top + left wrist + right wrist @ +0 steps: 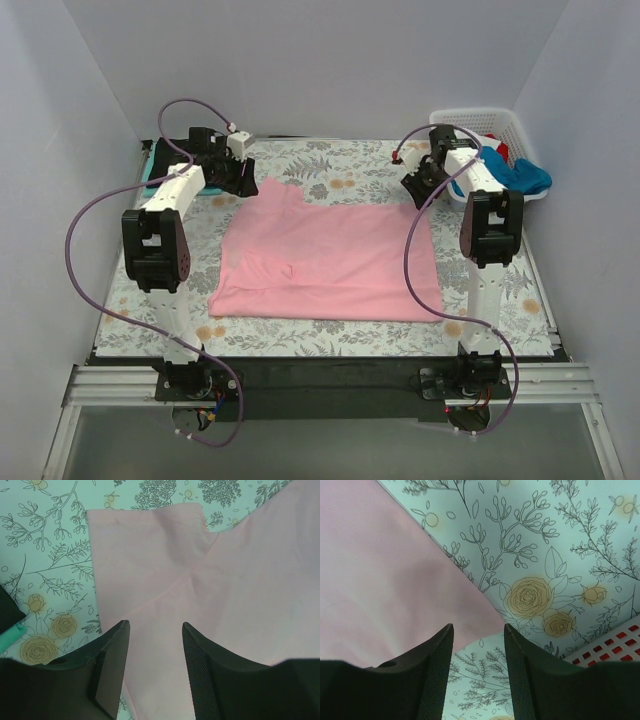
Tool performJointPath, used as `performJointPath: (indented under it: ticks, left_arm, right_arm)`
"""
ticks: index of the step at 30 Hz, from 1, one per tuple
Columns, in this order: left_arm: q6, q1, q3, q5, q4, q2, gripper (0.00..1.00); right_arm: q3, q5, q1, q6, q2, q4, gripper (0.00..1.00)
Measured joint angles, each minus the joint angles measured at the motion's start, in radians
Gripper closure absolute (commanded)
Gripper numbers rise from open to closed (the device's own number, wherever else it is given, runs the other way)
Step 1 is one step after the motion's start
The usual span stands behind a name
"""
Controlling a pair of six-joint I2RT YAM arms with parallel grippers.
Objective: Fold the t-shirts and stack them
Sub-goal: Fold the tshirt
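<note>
The pink t-shirt [330, 260] lies spread flat on the floral tablecloth, its far left sleeve [145, 545] laid out. My left gripper [248, 180] hovers over that sleeve end, open [155, 626], with only pink cloth showing below the gap. My right gripper [412, 185] sits at the shirt's far right corner, open [478, 628]. The shirt's pink corner [380, 580] ends just ahead of its fingers, with bare tablecloth between them. A blue t-shirt [525, 178] hangs over the basket rim with a red one [497, 150] beside it. Teal cloth [149, 172] and black cloth [7, 610] lie far left.
The white lattice basket [480, 122] stands at the back right corner, close to the right gripper; its wall [610, 647] shows red through the holes. White walls enclose the table on three sides. The floral tablecloth [330, 335] shows in front of the shirt.
</note>
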Motion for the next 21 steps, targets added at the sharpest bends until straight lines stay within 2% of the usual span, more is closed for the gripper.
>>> performJointPath:
  ticks: [6,9,10,15,16,19,21]
  left_arm:
    - [0.0,-0.002,0.003,-0.01,0.006,0.031,0.53]
    - [-0.004,-0.002,0.02,-0.019,0.011,0.051,0.52]
    - [-0.006,-0.003,0.033,-0.025,0.012,0.061,0.52]
    - [-0.031,-0.008,0.129,-0.066,0.026,0.167,0.51]
    - [-0.035,-0.009,0.147,-0.076,0.029,0.188,0.51]
    - [-0.052,-0.012,0.208,-0.11,0.034,0.263,0.51]
    - [-0.059,-0.016,0.23,-0.131,0.034,0.302,0.51]
  right_arm:
    - [0.0,0.029,-0.002,-0.037,0.052,0.003,0.51]
    - [0.0,0.028,-0.003,-0.043,0.052,0.002,0.61]
    - [0.0,0.027,-0.003,-0.045,0.052,0.0,0.68]
    - [-0.003,0.024,-0.003,-0.063,0.051,0.001,0.83]
    - [-0.007,0.023,-0.003,-0.066,0.05,0.002,0.9]
    - [-0.024,0.023,-0.002,-0.074,0.04,0.011,0.99]
    - [-0.036,0.024,-0.001,-0.081,0.034,0.021,0.99]
